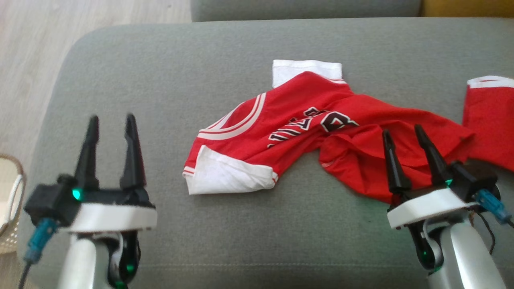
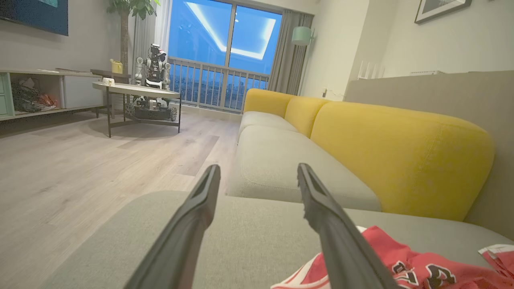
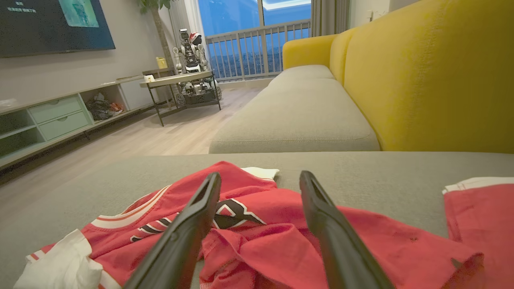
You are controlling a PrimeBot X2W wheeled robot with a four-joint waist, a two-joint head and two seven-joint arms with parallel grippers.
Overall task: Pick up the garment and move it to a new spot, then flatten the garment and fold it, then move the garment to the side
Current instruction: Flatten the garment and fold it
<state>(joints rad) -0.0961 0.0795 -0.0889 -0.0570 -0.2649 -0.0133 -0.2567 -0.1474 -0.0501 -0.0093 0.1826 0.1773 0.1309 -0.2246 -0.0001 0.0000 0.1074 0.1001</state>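
At the far left edge, a pale woven basket was seen on the light wooden floor, just beside the broad grey upholstered cushion. Next came the left gripper, whose two dark fingers were spread wide with nothing between them; it was held over bare cushion, well apart from the cloth. Toward the middle, the red jersey with short white sleeves, white trim and black lettering was laid crumpled on the cushion, a white sleeve lying at its near left and its right part bunched into folds. Over that bunched part the right gripper was poised, its fingers likewise parted wide and nothing gripped; whether the fabric was touched could not be told. At the far right, a separate red cloth piece with a white band was laid just beside the jersey's right end. Several risks could be judged from this layout. If the fingers were closed on the heaped folds, several layers might be pinched together, and the jersey would be lifted as a lump that would resist flattening. If the lift were made from the right side alone, the left half might be dragged and twisted further. The neighbouring red piece could also be snagged or carried along, since so little gap was left between the two.
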